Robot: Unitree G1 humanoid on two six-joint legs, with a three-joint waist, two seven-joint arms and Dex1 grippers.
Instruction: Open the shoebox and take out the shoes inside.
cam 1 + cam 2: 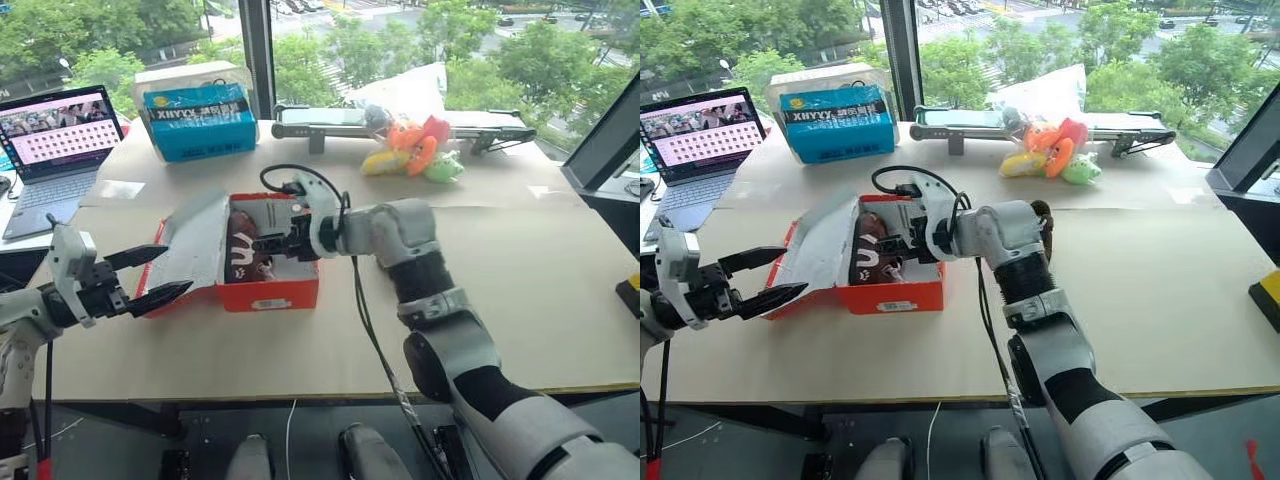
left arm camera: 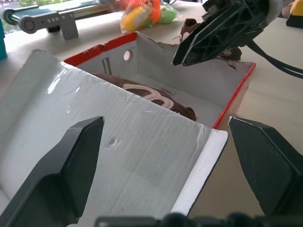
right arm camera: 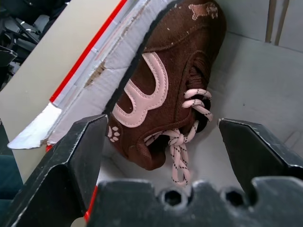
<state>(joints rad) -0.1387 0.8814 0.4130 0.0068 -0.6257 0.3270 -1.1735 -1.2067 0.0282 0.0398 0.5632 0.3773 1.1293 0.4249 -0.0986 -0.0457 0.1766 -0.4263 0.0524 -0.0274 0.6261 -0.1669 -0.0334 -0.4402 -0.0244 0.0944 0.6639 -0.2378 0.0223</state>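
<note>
On the cardboard-covered worktop point(image 1: 520, 290) sits the red-orange shoebox point(image 1: 268, 292), its hinged lid point(image 1: 195, 245) swung up and leaning out toward the robot's left, pale inner face showing; a white barcode label is on the near end of the box. Inside lies one dark brown shoe point(image 1: 241, 255) with a pale curved side mark; the right wrist view shows the shoe point(image 3: 163, 90) lying on its side on the grey floor of the box, pale laces tied.

Reaching into the box from the robot's right, the right end effector point(image 1: 272, 244) hovers just above the shoe with its two black fingers spread wide, gripping nothing; the shoe shows between the fingers without touching them. Beside the box on the robot's left, the left end effector point(image 1: 150, 274) points at the raised lid with its fingers wide apart, one above and one below the lid's free edge, holding nothing; whether a finger touches the lid cannot be told.

Farther back on the worktop stand a blue box point(image 1: 198, 120) with pale lettering and a heap of orange, yellow and green plush toys point(image 1: 412, 148); an open laptop point(image 1: 55, 140) sits at the far left.
</note>
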